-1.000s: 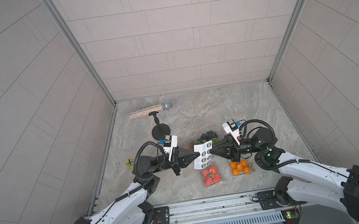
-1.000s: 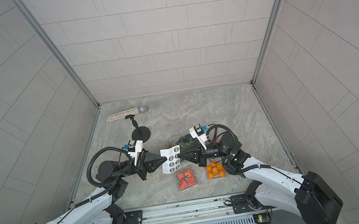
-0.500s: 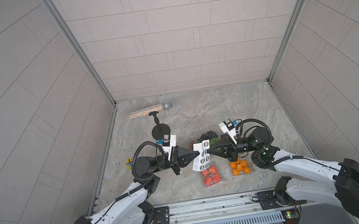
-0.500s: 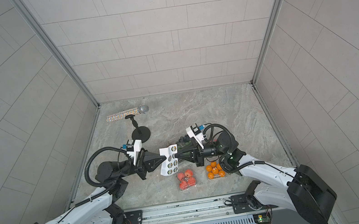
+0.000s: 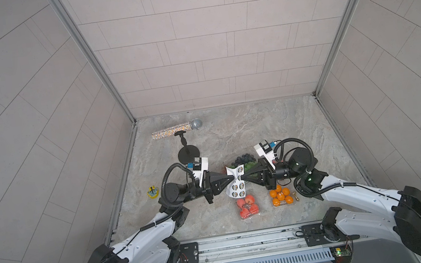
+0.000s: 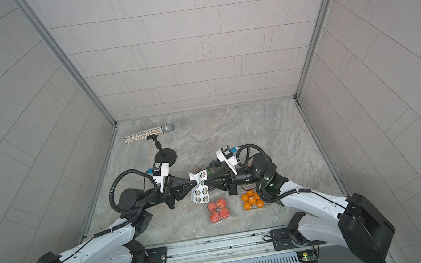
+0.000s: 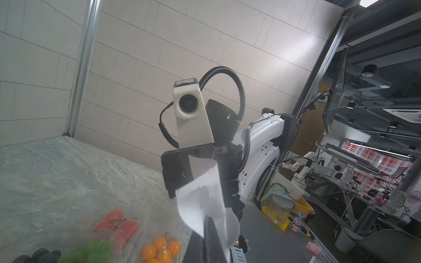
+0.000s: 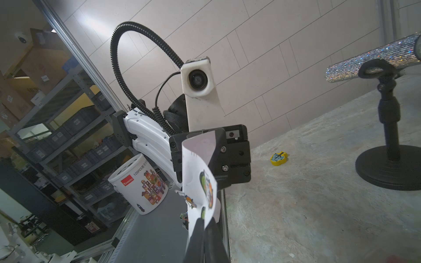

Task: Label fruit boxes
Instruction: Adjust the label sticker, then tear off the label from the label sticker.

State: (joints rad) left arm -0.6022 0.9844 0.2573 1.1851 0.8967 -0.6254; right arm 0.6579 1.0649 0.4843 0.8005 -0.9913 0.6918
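Both top views: white sheet of round stickers [image 5: 236,184] is pinched above stone desk [image 5: 232,134] by pressed-together left fingers [image 5: 220,182]; right fingers [image 6: 218,183] are placed at its opposite edge. Large clear clamshell box of grapes and blueberries [image 5: 241,160] is seen behind it, small clear box of red fruit [image 5: 247,207] and small clear box of oranges [image 5: 281,197] in front. Left wrist: sheet [image 7: 202,200] is clamped. Right wrist: fingers [image 8: 198,241] are nearly together on sheet; grip cannot be told.

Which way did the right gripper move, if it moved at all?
Yes. In a top view the right gripper slid a little toward the robot's left, away from the box of oranges, up to the sticker sheet.
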